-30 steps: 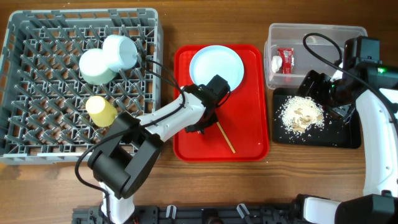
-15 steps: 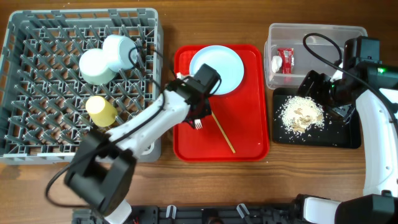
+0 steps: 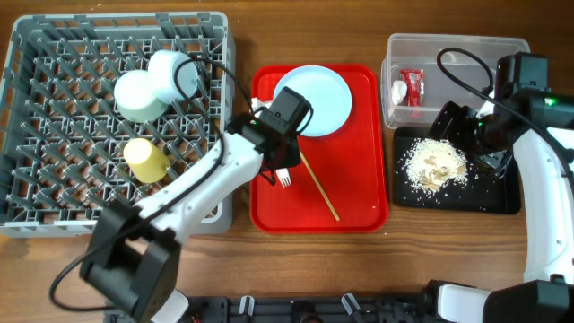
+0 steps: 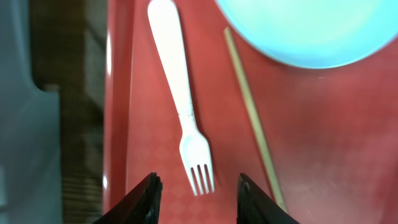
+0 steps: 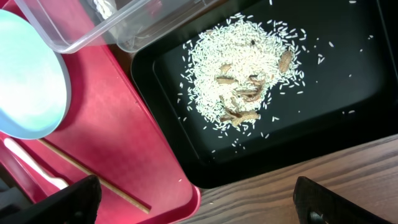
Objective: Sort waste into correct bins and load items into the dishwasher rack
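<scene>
The white fork (image 4: pixel 184 112) lies on the red serving tray (image 3: pixel 359 193), its tines showing in the overhead view (image 3: pixel 285 179). My left gripper (image 4: pixel 198 202) is open just above the tines, holding nothing. A wooden chopstick (image 3: pixel 320 192) lies beside the fork, and the pale blue plate (image 3: pixel 316 99) sits at the tray's back. The grey rack (image 3: pixel 63 188) holds two bowls (image 3: pixel 154 82) and the yellow cup (image 3: pixel 145 159). The clear tub (image 3: pixel 453 49) holds the red wrapper (image 3: pixel 412 85) and white scrap (image 3: pixel 397 90). The black tray (image 3: pixel 489 193) holds food scraps (image 5: pixel 242 68). My right gripper (image 5: pixel 196 202) is open over its near edge.
The rack's right wall stands just left of the red tray. Bare wooden table (image 3: pixel 430 251) shows in front of the trays and between the red tray and the bins. A black cable (image 3: pixel 462 76) arcs over the tub.
My left arm has drawn back toward the rack side and risen slightly. The fork now lies free on the red tray. The right arm has not moved.
</scene>
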Motion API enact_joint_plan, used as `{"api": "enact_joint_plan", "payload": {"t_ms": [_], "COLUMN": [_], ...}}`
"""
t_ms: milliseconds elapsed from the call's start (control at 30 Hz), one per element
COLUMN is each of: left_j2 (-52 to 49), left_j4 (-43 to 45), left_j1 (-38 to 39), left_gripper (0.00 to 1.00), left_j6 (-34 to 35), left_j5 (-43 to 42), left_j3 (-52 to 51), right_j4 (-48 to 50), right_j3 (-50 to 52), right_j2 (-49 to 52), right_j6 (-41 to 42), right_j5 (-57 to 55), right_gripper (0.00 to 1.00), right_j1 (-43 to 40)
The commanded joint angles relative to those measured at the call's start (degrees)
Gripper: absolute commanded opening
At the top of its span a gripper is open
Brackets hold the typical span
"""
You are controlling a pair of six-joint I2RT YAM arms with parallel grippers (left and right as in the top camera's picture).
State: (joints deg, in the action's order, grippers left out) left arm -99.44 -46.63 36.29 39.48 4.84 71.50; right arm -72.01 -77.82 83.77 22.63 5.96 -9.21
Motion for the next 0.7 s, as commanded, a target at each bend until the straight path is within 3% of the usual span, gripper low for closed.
{"api": "enact_joint_plan", "payload": {"t_ms": [0,233,567,667], "left_j2": [-5.6,-11.0,-14.4,-14.4], "left_j4": [1.5,6.9,7.5,8.1], "left_j1": [0.3,-0.5,-2.1,-2.1], "left_gripper": [0.46,0.45,0.46,0.39], "left_j6": [4.7,4.7,4.7,4.7], "left_j5": [0.0,0.0,0.8,0.8], "left_j3": [-0.8,-0.8,-0.8,-0.8], "right_j4": [-0.1,-0.1,-0.1,-0.1], "right_j3": [-0.5,-0.5,-0.5,-0.5], "right_j2": [-1.3,-1.3,-1.3,-1.3], "right_j6": [-0.8,-0.8,-0.8,-0.8], "right_j5": [0.5,0.5,0.5,0.5], "right_gripper": [1.0,1.0,1.0,1.0], "right_j1": [-0.1,-0.1,-0.1,-0.1]}}
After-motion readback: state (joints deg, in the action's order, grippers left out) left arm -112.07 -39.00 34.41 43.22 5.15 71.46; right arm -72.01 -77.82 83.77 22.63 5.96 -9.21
